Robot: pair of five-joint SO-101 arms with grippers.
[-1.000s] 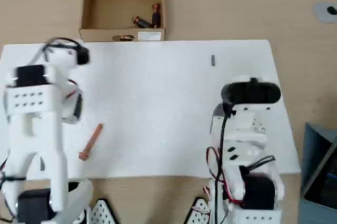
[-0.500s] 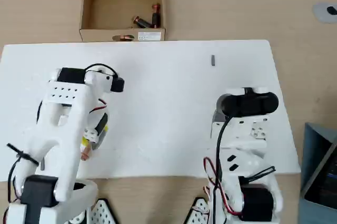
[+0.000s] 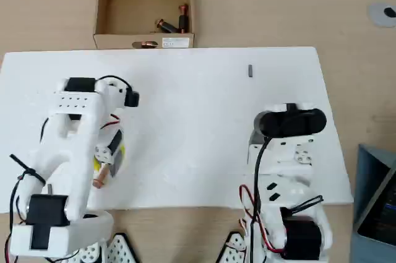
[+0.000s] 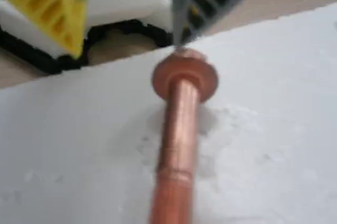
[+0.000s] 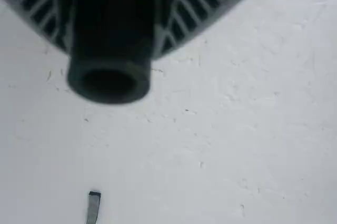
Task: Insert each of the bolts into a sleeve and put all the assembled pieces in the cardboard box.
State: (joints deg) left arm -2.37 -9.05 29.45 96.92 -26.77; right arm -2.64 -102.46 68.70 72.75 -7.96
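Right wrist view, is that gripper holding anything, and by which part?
Yes. The right gripper holds a dark sleeve, clamped around its body, with the open end poking out free.

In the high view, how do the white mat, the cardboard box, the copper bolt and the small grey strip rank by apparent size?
1. white mat
2. cardboard box
3. copper bolt and grey strip: unsure, the left arm covers most of the bolt.
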